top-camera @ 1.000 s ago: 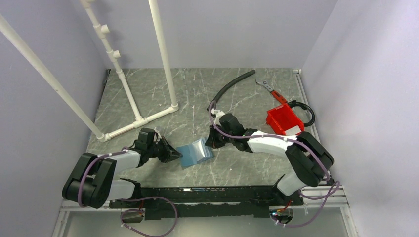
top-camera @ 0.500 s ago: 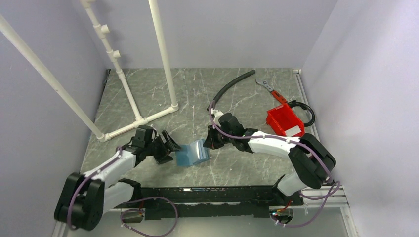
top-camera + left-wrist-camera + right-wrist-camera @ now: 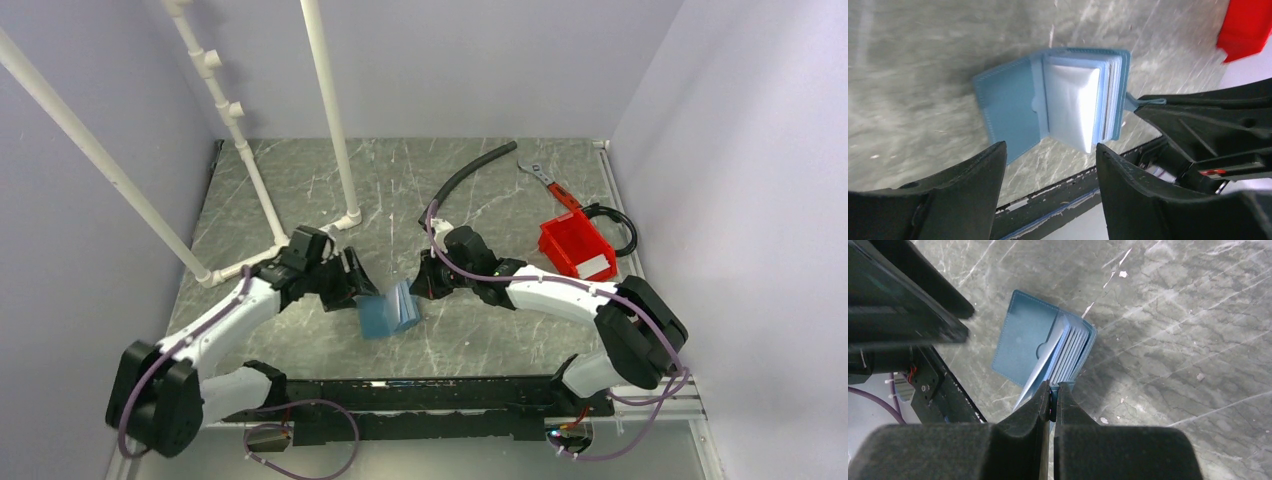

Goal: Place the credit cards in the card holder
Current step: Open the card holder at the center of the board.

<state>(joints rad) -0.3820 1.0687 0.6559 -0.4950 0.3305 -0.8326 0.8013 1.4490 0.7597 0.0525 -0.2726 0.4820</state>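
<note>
Firmly in right end effector (image 3: pixel 1051 393), card holder (image 3: pixel 1023 346) edge

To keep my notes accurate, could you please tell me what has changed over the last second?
The left end effector opened, letting go of the card holder's left edge, and moved toward the table's far side. The holder's spread narrowed slightly. The right end effector stayed shut on the holder's right edge; the red bin did not move.
</note>
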